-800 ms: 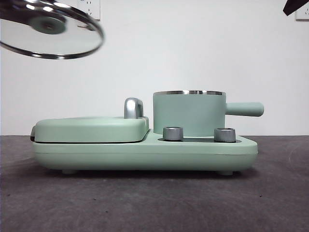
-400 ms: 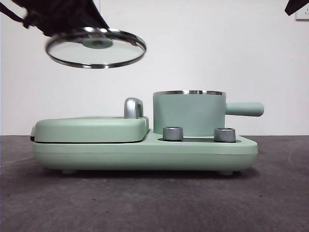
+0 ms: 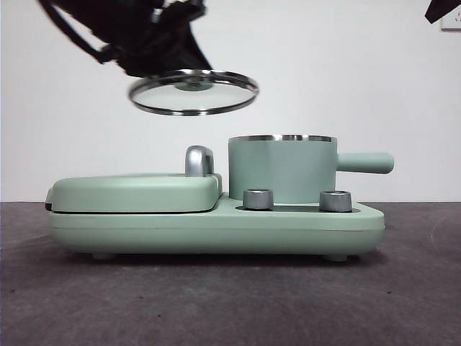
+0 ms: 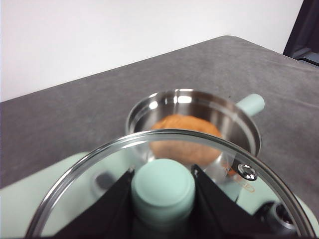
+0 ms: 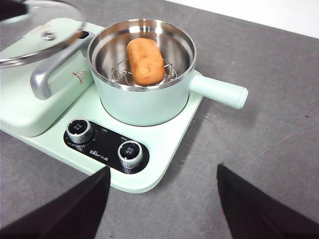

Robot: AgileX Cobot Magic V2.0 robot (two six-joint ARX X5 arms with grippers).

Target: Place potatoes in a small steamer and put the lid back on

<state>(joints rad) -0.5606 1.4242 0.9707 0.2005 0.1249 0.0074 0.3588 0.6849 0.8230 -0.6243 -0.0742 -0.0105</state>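
Observation:
The small steamer (image 3: 281, 169) stands uncovered on the right half of a mint-green cooker. One orange-brown potato (image 5: 144, 60) lies on a wire rack inside the steamer (image 5: 144, 107). My left gripper (image 4: 163, 191) is shut on the green knob of the glass lid (image 4: 174, 133). It holds the lid (image 3: 193, 92) level in the air, left of the pot and above its rim. Past the lid's edge, the left wrist view shows the potato (image 4: 184, 122) in the steamer (image 4: 194, 94). My right gripper (image 5: 162, 199) is open, high up, off to the right of the cooker, a black tip (image 3: 441, 9) at the top corner.
The cooker base (image 3: 216, 231) rests on a grey table. Its left half carries a flat green griddle cover (image 3: 137, 191) with a chrome handle (image 3: 199, 160). Two steel dials (image 3: 258, 199) (image 3: 335, 200) sit in front of the pot, whose side handle (image 3: 365, 162) points right.
My left gripper has carried the lid from the upper left corner rightward and a little lower, close to the pot. The pot, potato and right arm have stayed put.

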